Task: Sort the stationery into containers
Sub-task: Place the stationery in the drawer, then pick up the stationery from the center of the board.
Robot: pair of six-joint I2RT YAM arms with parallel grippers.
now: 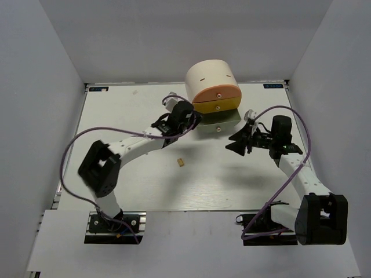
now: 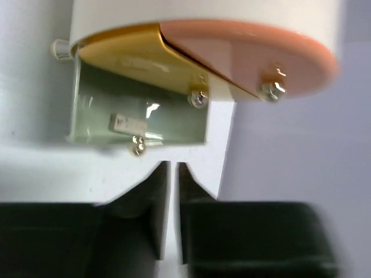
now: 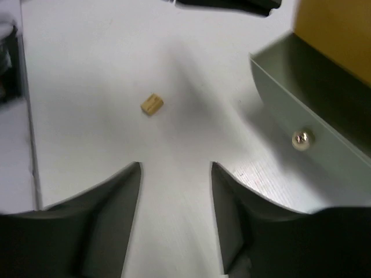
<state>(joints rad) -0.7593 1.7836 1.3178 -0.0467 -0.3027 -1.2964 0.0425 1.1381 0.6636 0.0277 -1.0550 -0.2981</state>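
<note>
Obstacle: open grey drawer [image 1: 220, 120], mid tbl [image 1: 127, 110]

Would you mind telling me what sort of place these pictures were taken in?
Probably a robotics lab test cell: plain white walls box in a table, with the left arm and right arm bolted at its near edge.

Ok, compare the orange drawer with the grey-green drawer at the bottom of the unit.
The orange drawer is shut; the grey-green drawer is pulled out over the table. The orange drawer tops the stack, the grey-green drawer sits lowest, under the yellow drawer. The grey-green drawer shows a pale eraser inside; the orange drawer's inside is hidden. Both have a small round knob on the front.
</note>
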